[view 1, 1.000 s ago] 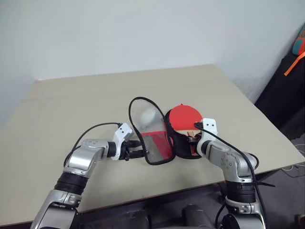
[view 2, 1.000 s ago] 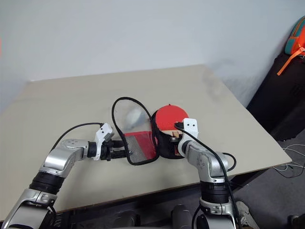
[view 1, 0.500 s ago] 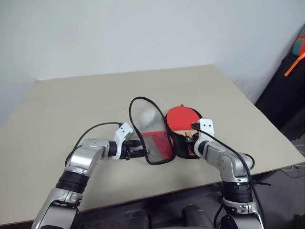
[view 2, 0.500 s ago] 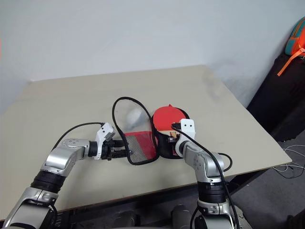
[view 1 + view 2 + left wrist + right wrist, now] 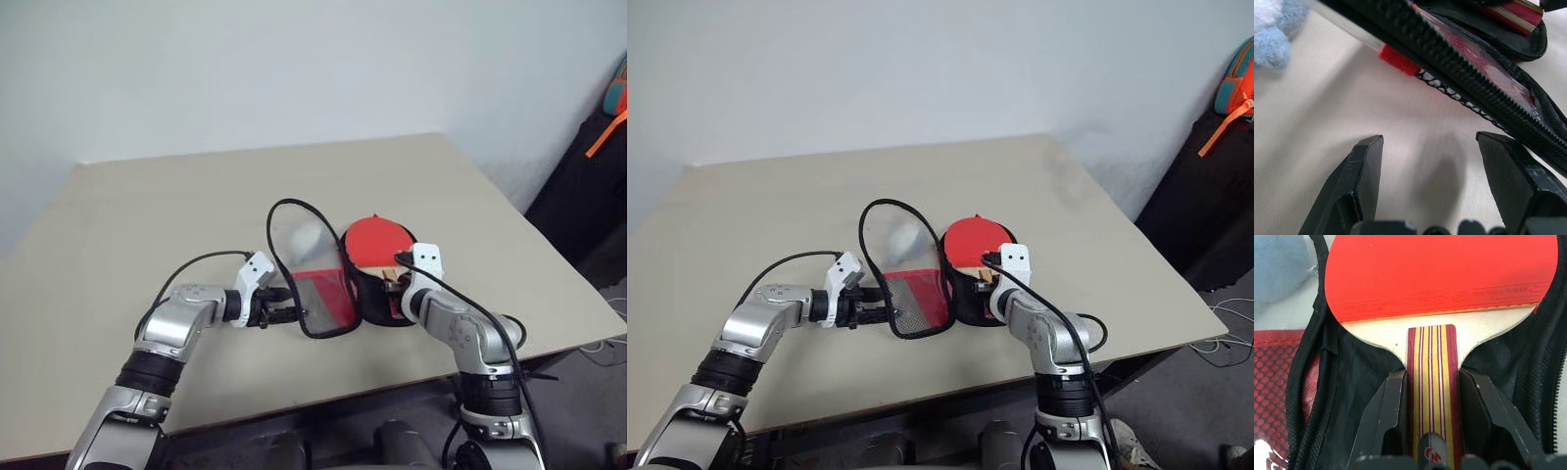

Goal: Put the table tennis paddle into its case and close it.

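The case lies open on the table, its left flap showing red mesh and a clear window. The table tennis paddle rests in the black right half, red face turned up. My right gripper is shut on its striped wooden handle, one finger on each side. My left gripper is open just above the tabletop, close beside the flap's zip edge with nothing between its fingers. In the head view it is at the flap's near left edge.
A whitish-grey lump lies under the flap's clear window, also the pale fluffy lump in the left wrist view. The table's right edge drops to a dark object with an orange and teal bag.
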Controlling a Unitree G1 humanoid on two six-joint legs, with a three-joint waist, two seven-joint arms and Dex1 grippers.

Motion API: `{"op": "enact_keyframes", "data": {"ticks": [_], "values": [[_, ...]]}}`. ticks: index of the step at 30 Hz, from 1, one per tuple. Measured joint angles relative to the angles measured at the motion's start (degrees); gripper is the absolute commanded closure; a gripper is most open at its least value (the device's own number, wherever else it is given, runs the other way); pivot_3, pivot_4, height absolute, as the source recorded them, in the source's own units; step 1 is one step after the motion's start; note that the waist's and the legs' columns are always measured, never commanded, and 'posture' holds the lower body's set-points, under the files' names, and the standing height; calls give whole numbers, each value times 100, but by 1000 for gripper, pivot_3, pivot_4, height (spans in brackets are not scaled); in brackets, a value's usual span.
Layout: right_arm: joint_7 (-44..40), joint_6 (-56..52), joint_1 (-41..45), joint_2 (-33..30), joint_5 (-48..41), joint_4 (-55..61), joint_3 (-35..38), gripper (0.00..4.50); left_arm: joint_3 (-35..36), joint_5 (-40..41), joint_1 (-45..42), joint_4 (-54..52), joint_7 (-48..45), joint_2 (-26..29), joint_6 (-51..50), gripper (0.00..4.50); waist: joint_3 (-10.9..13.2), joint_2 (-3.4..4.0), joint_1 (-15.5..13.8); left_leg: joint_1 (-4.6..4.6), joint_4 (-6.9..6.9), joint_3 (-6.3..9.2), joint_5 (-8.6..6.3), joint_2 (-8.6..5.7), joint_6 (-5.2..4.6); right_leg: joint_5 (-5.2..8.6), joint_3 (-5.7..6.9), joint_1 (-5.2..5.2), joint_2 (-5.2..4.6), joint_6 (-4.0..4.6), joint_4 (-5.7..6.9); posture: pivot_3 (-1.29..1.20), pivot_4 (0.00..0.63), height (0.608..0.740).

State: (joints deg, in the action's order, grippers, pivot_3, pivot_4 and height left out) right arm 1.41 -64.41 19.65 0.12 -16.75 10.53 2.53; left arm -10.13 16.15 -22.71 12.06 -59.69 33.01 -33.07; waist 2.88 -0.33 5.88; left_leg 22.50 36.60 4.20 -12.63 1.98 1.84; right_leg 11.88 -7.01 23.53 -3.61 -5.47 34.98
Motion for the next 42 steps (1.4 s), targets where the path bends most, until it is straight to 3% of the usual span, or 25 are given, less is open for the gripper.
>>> {"op": "enact_keyframes", "data": {"ticks": [5, 14, 16, 22, 26, 29, 38, 42], "values": [[41, -45, -5, 36, 2, 16, 48, 3352, 0, 3, 0, 0, 28, -12, -5, 1248, -1, -1, -5, 0, 0, 0, 0, 0, 0, 0, 0, 0, 0, 0, -1, 0, 0, 740], [-66, -66, -12, 67, -9, 29, -41, 356, 7, 11, 8, -11, 43, -14, -23, 1248, -2, -3, -4, -2, 4, 1, 0, 0, 0, 0, 1, -3, 0, 0, -1, 0, 0, 740], [-205, -191, 8, -11, -48, 89, -71, 356, 9, 12, 7, -11, 48, -33, -14, 1248, -2, -4, -6, -1, 5, 2, 0, 0, 0, 0, 2, -4, 0, 0, -2, 0, 0, 740], [-1105, -567, -222, -1084, -470, 710, -48, 356, 72, 79, -3, -99, 92, -203, -45, 1248, 4, 0, -12, 13, 0, 0, -1, -1, 1, 0, 1, 5, -1, 0, -9, 0, 0, 740], [-1911, -398, -140, -2000, -985, 1113, 829, 356, 264, 339, -84, -242, 206, -516, -235, 1248, 9, -3, -14, 10, 4, 0, -1, -2, 0, 1, 1, 0, -2, -1, -12, 0, 0, 740], [-2032, -168, 90, -2386, -1005, 892, 1221, 356, 293, 467, -284, -230, 294, -741, -360, 1248, 10, -9, -8, 5, 9, -1, 0, -2, 0, 1, 1, -1, -1, -1, -13, 0, 0, 740], [-969, 741, 584, -2072, -324, -836, 1576, 356, 333, 515, -1000, 452, 921, -1944, -458, 1248, 9, -9, -10, 11, -2, -8, -1, -4, 0, 0, -6, 0, 0, -2, -16, 0, 0, 740], [-645, 961, 587, -1917, -179, -1112, 1611, 356, 366, 614, -1024, 416, 1021, -2023, -913, 1248, 11, -4, -6, 9, -12, -7, 0, -5, -1, -6, -11, 6, 3, -11, -14, 0, 0, 740]]}}
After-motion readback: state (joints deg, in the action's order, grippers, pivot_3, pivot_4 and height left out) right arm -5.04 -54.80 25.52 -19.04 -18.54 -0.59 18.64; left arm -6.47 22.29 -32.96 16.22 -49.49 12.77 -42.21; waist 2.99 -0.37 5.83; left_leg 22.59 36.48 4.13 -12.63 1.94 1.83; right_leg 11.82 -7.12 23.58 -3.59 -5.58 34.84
